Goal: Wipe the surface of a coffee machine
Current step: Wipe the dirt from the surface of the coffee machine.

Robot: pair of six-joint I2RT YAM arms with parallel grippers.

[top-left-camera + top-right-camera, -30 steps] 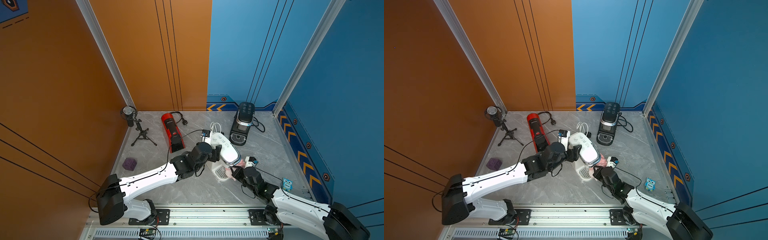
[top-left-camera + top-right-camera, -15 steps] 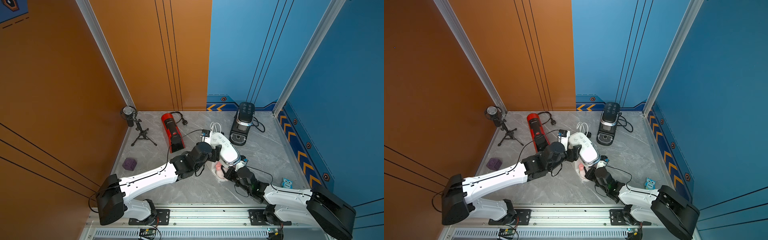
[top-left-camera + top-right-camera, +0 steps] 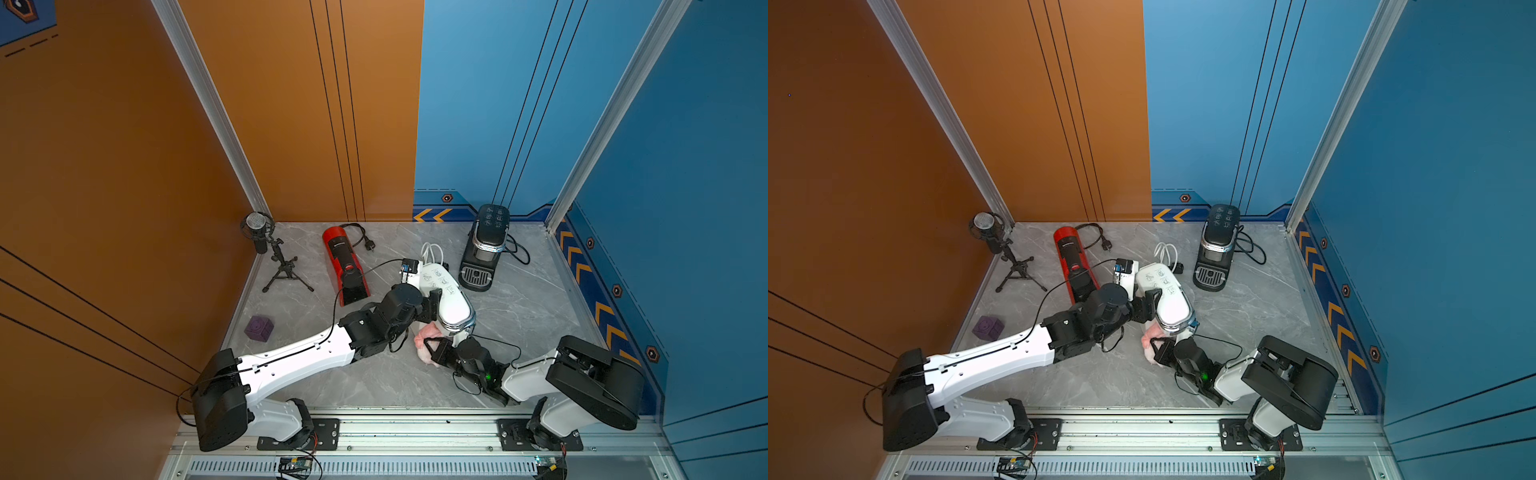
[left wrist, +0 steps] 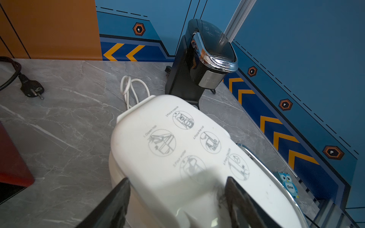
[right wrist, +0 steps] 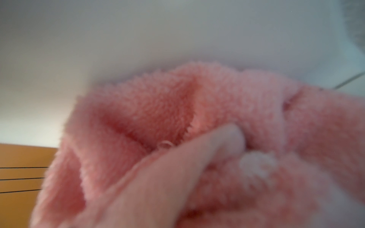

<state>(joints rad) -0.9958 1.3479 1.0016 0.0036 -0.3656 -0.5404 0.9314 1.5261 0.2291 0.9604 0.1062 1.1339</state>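
Observation:
A white coffee machine (image 3: 448, 297) (image 3: 1168, 296) stands mid-table, printed pictograms on its top (image 4: 177, 142). My left gripper (image 3: 432, 305) (image 4: 177, 179) is at its left side, jaws wide and one finger over its top. A fluffy pink cloth (image 3: 424, 345) (image 3: 1147, 340) (image 5: 177, 110) is bunched against the machine's lower front. My right gripper (image 3: 435, 352) (image 3: 1162, 352) is shut on that cloth, low to the table. In the right wrist view the cloth hides the fingers and the machine's white wall fills the background.
A black coffee machine (image 3: 484, 245) stands behind on the right. A red one (image 3: 345, 266) lies on its side to the left, its plug (image 4: 32, 89) nearby. A microphone on a tripod (image 3: 266, 245), a purple cube (image 3: 259, 328), a white cord (image 3: 432, 251) and a blue owl figure (image 4: 288, 184) are around.
My right gripper has carried the pink cloth leftwards along the machine's front, and the right arm has folded back. The left arm and the white machine have stayed put.

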